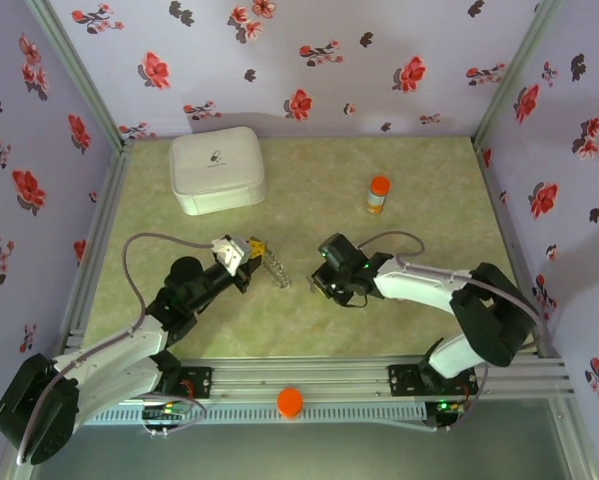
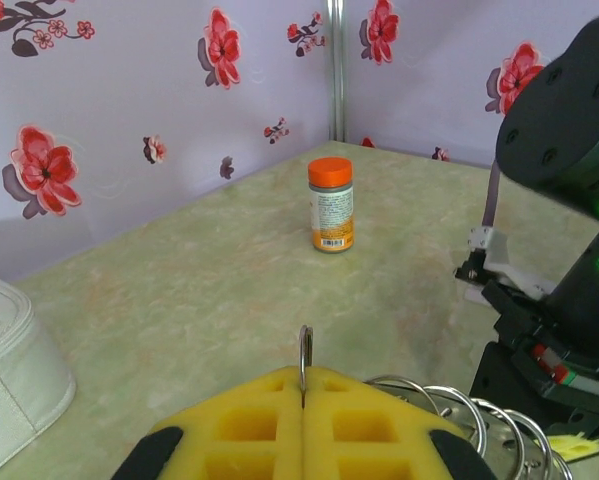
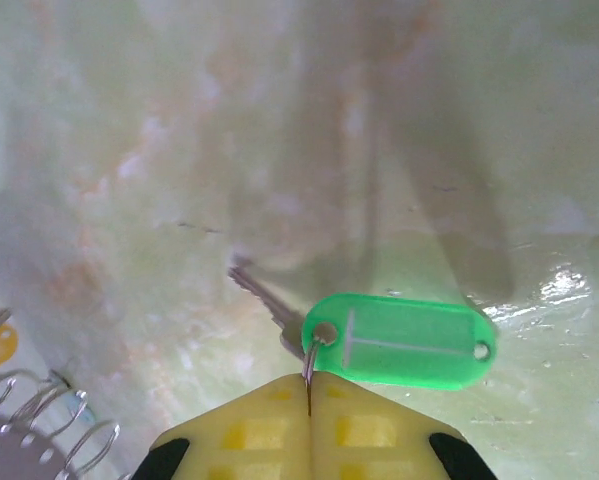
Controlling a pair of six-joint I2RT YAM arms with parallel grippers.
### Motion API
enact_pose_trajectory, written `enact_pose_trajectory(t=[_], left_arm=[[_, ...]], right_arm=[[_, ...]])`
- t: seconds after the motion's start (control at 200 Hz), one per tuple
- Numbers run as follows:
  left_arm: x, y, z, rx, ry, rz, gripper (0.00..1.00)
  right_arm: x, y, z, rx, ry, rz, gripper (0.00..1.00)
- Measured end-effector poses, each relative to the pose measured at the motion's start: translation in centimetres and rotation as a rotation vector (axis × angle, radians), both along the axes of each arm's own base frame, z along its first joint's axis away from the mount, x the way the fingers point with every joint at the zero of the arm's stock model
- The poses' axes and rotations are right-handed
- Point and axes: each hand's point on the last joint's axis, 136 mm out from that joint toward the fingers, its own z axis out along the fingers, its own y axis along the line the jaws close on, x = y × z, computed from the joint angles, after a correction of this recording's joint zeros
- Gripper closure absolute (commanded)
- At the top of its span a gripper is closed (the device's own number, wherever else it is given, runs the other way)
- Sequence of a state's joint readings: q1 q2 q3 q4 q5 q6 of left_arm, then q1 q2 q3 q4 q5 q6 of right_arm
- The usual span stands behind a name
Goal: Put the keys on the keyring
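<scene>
My left gripper point(image 2: 303, 378) is shut on a thin metal loop point(image 2: 304, 350) that stands edge-on between its yellow pads. The keyring point(image 1: 276, 268) hangs from it as a beaded, coil-like strand; its loops point(image 2: 449, 405) show at the lower right of the left wrist view. My right gripper point(image 3: 309, 385) is shut on the small ring of one of the keys, a metal key point(image 3: 264, 295) with a green tag point(image 3: 399, 340), just above the table. The keyring's coils point(image 3: 49, 420) lie at the lower left of the right wrist view. In the top view the right gripper point(image 1: 324, 280) sits just right of the keyring.
A white zipped case point(image 1: 217, 168) rests at the back left. An orange-capped bottle point(image 1: 378, 194) stands at the back right. An orange knob point(image 1: 290, 401) sits on the front rail. Flowered walls close three sides. The right arm point(image 2: 559, 250) looms close beside the left gripper.
</scene>
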State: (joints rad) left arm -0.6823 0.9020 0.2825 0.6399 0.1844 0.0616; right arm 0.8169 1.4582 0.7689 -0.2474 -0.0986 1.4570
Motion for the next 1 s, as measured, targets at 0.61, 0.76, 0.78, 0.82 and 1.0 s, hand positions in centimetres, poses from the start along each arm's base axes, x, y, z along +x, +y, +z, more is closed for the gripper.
enact_pose_trajectory(t=[0.61,0.76,0.78,0.82,1.0], left_arm=[[1.2,-1.2,1.7,0.017,-0.018,-0.014,1.00],[1.6,-2.4,1.2,0.032,0.006,-0.033,1.00],[1.6,-2.7,1.2,0.035,0.009,-0.038,1.00],[1.8,-3.3,1.2,0.039,0.014,-0.048,1.00],[3.6,-6.2,0.7,0.049,0.026,-0.076,1.00]], right_arm=[[2.6,-3.2,8.9,-0.239,-0.562,0.492,1.00],[4.5,-5.5,9.7,-0.249,-0.597,0.485,1.00],[4.6,-5.7,9.9,-0.244,-0.605,0.484,1.00],[5.0,-6.1,10.4,-0.231,-0.628,0.483,1.00],[5.4,-7.8,12.3,-0.203,-0.742,0.478,1.00]])
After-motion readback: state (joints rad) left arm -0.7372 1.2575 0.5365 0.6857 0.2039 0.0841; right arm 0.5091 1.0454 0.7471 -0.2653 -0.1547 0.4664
